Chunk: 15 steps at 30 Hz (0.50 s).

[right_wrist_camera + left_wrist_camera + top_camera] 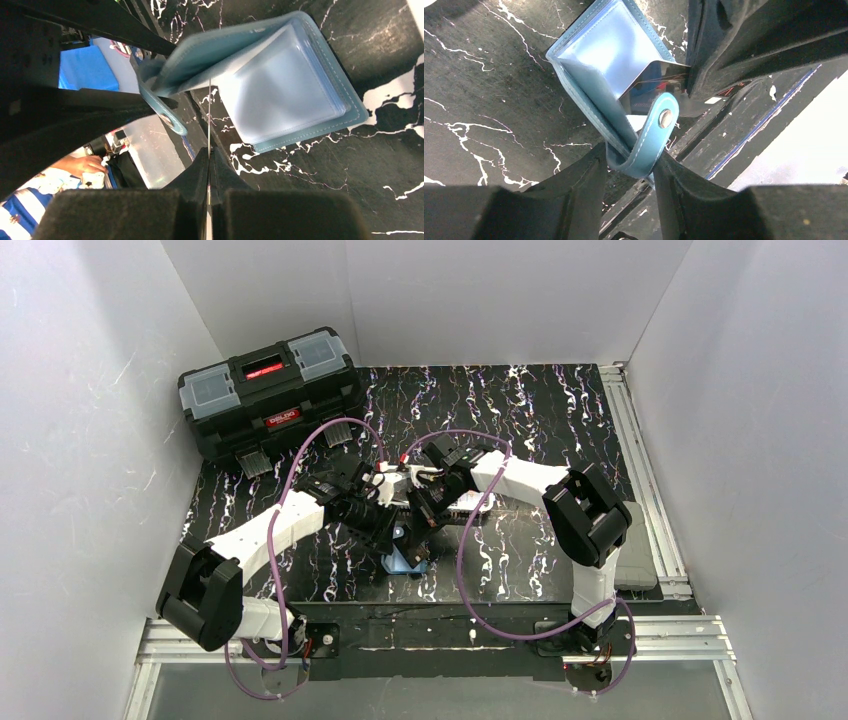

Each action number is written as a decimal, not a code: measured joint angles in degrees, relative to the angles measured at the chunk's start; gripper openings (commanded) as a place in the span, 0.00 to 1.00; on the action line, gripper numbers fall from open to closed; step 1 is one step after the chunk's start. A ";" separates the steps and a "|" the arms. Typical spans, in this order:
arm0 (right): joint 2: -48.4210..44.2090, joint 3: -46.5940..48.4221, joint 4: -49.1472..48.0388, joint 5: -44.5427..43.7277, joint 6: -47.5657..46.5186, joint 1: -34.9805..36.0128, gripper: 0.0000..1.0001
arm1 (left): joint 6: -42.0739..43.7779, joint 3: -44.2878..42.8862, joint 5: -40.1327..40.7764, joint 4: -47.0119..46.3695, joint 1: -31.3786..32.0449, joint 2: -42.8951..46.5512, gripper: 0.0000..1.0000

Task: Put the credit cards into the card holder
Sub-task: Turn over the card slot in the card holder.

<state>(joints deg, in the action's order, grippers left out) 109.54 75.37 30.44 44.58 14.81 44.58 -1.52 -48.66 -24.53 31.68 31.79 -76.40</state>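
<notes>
— At ten o'clock on the marbled black table, what?
— Black toolbox, lid down, well apart from the rest.
— And toward the middle, coming from the left?
— Left gripper, narrow, fingers pressed on both sides of the snap tab of the teal card holder.
— Holder's place?
— Just short of centre, toward six o'clock. Open like a booklet, one cover flat on the table, the other lifted.
— And to the right?
— Credit card, seen edge-on, colour impossible to tell, tip at the holder's open fold. At its six o'clock, right gripper, clamped tight on that card.
</notes>
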 measured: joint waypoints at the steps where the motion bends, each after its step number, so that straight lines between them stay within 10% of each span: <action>1: 0.00 0.20 0.02 0.20 0.02 0.00 0.01 | 0.00 0.00 -0.26 0.00 0.00 0.00 0.42; 15: 0.04 1.79 -0.07 0.42 -0.22 1.44 0.01 | 0.98 0.00 -3.15 -0.96 0.00 0.00 0.50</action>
<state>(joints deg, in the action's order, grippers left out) 109.58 77.17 30.37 44.99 14.59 46.02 -0.54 -48.66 -27.68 30.72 31.79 -76.40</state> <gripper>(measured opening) 0.027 0.523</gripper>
